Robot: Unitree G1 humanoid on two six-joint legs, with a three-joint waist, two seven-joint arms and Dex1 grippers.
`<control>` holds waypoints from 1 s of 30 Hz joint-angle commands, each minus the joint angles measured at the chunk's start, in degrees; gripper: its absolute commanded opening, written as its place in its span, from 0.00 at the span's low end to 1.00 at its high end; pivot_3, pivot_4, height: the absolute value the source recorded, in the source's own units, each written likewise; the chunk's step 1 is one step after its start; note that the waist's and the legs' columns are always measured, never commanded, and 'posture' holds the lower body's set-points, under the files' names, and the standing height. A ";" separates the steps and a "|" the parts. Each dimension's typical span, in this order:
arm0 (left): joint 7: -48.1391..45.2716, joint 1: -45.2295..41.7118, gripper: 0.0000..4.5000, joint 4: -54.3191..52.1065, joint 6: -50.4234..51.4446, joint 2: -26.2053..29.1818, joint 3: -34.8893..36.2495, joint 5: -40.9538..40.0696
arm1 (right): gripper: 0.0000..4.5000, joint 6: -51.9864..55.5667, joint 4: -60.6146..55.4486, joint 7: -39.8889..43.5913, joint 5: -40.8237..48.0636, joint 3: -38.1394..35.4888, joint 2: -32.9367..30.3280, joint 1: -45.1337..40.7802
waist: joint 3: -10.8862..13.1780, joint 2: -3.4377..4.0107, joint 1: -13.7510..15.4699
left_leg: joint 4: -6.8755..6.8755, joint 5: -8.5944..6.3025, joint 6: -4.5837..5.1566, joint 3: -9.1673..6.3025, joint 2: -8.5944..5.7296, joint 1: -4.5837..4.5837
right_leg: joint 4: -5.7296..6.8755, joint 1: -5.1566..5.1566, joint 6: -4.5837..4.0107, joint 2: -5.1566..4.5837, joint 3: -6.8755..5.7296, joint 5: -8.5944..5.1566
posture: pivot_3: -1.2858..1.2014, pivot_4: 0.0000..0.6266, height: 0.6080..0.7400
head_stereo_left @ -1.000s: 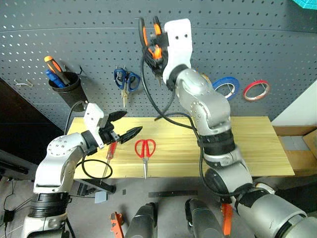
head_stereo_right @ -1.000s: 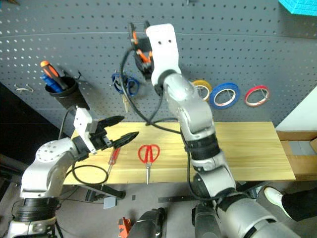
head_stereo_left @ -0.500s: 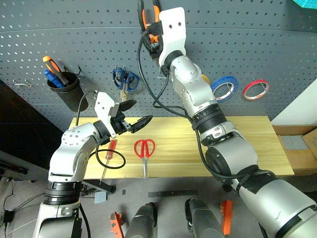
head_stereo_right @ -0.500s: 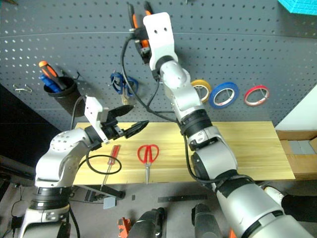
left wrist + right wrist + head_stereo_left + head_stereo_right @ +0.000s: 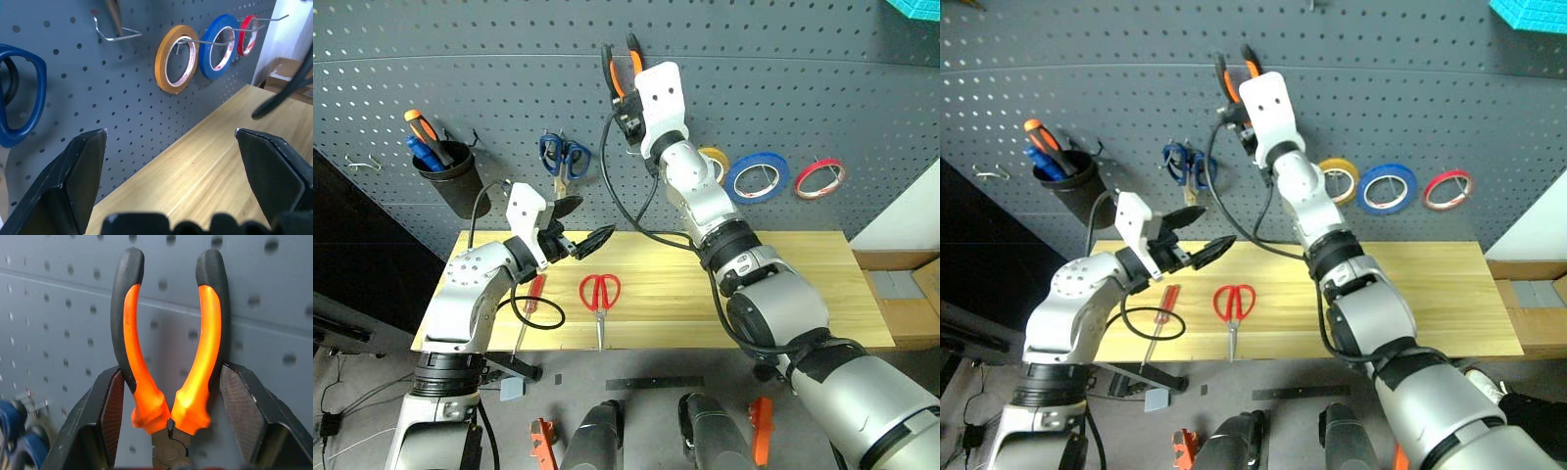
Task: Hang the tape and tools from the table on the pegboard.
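My right gripper [image 5: 628,110] is raised against the pegboard [image 5: 822,78], shut on the pliers [image 5: 168,357]. Their orange-and-black handles point up between my fingers [image 5: 100,421], close in front of the holes. The blue tape [image 5: 757,176] hangs on a hook of the board. On the table [image 5: 783,284] lie the red-handled screwdriver [image 5: 530,302] and the red-looped scissors [image 5: 599,297]. My left gripper [image 5: 584,224] hovers open above the table's back left part, above and behind the screwdriver, with nothing in it.
A yellow tape ring [image 5: 175,58] and a red one [image 5: 819,178] hang beside the blue tape. Blue-looped scissors [image 5: 562,157] hang left of the pliers, with a black cup of tools [image 5: 445,168] further left. A cardboard box [image 5: 906,289] stands right of the table.
My right arm has stretched out, bringing the pliers closer to the pegboard and slightly lower than half a second ago. The left gripper has drifted a little toward the board, staying open.
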 commanded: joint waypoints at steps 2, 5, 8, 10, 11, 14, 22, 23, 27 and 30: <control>1.46 -1.74 1.00 0.11 -3.23 -0.50 -0.14 2.11 | 0.55 1.38 0.60 0.40 -0.48 0.04 -1.04 1.37 | 0.00 0.00 -0.03 | 0.00 0.00 0.00 0.00 0.01 0.01 | 0.00 0.00 -0.02 0.00 0.02 0.01 | 0.52 0.25 1.00; 1.62 -1.77 1.00 0.85 -3.95 -0.73 -0.30 2.69 | 0.55 2.96 0.80 0.79 -0.44 0.03 -1.22 2.13 | 0.00 0.00 -0.04 | -0.01 0.00 0.00 0.03 0.05 0.05 | 0.01 0.00 -0.03 0.01 0.02 0.02 | 0.52 0.25 1.00; 2.07 -2.03 1.00 1.99 -4.85 -0.95 -0.32 3.73 | 0.55 4.72 0.66 0.72 -0.46 -0.14 -1.62 2.65 | -0.01 0.00 -0.05 | 0.00 0.00 0.00 0.04 0.06 0.06 | 0.02 0.00 -0.05 0.02 0.03 0.03 | 0.52 0.25 1.00; 2.43 -2.25 1.00 2.65 -5.41 -0.91 -0.53 4.59 | 0.71 5.73 0.40 0.52 -0.35 -0.36 -1.88 2.71 | -0.01 -0.01 -0.02 | 0.01 0.00 0.00 0.04 0.06 0.09 | 0.03 0.04 -0.05 0.03 0.00 0.03 | 0.51 0.25 1.00; 2.71 -2.31 1.00 2.91 -5.58 -0.93 -0.58 4.98 | 0.76 6.28 0.21 0.84 -0.20 -0.44 -1.95 2.73 | -0.01 -0.01 0.00 | 0.01 0.00 0.00 0.05 0.06 0.12 | 0.02 0.08 -0.05 0.03 0.00 0.03 | 0.51 0.26 1.00; 3.73 -2.57 1.00 3.54 -5.20 -1.22 -0.43 5.61 | 0.97 9.51 -0.61 2.36 -0.29 -0.02 -2.41 2.74 | -0.01 -0.01 0.05 | 0.07 0.01 0.00 0.04 0.06 0.20 | 0.02 0.19 -0.03 0.04 0.00 0.05 | 0.51 0.26 1.00; 7.15 -0.87 1.00 2.33 -0.80 -2.14 0.32 5.04 | 0.99 25.60 -13.14 12.63 -2.18 5.49 -4.86 9.66 | -0.03 -0.01 -0.04 | 0.04 0.12 0.00 0.07 0.16 0.33 | 0.00 0.30 0.00 0.08 -0.01 0.16 | 0.51 0.27 1.00; 8.01 -0.41 1.00 1.96 0.80 -2.22 0.39 4.95 | 0.99 27.73 -16.34 14.07 -2.60 6.62 -5.41 11.56 | -0.03 -0.01 -0.13 | 0.03 0.12 -0.01 0.08 0.18 0.32 | 0.00 0.27 -0.09 0.08 0.01 0.21 | 0.51 0.27 1.00; 10.23 2.41 1.00 -1.12 6.15 -2.11 0.00 4.92 | 0.99 37.62 -33.59 21.60 -1.83 10.66 -7.86 20.29 | -0.03 -0.01 -0.28 | -0.06 0.06 -0.04 0.15 0.23 0.25 | -0.02 0.14 -0.09 0.07 0.06 0.21 | 0.51 0.28 1.00; 14.88 4.58 1.00 -3.76 15.21 -2.78 -0.49 5.56 | 0.99 48.71 -50.45 28.60 3.69 11.64 -9.76 27.17 | -0.03 -0.01 -0.38 | -0.06 0.01 -0.08 0.16 0.31 -0.01 | -0.06 -0.14 -0.09 0.08 0.06 0.21 | 0.51 0.29 1.00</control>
